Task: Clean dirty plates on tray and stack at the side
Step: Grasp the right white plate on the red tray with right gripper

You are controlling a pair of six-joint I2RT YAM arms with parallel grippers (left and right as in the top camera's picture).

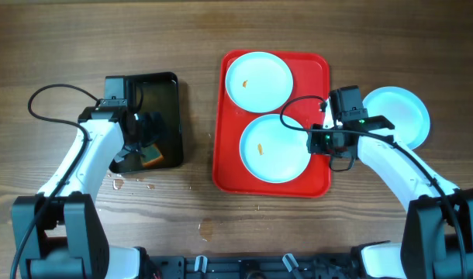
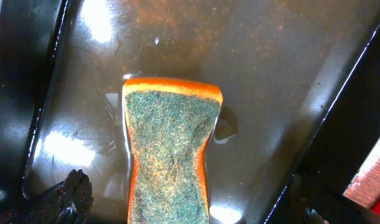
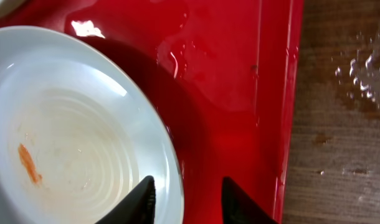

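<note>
Both gape: left tool [image 2: 189,193] over sponge [image 2: 170,155], right tool [image 3: 190,198] straddling plate [image 3: 71,143] rim on tray [image 3: 240,74].

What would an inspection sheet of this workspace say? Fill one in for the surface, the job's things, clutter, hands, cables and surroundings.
Surface: wooden table, water drops left of the red tray.
Job's things: red tray wet, holding far plate and near plate, each with an orange smear; third plate on the table right of it, no smear seen; black tray, wet, holding an orange sponge, green side up.
Clutter: nothing seen.
Hands: left hand open over the sponge; right hand open, astride the near plate's rim.
Cables: black cable loops above the plates; second cable loops at far left.
Surroundings: nothing seen.
</note>
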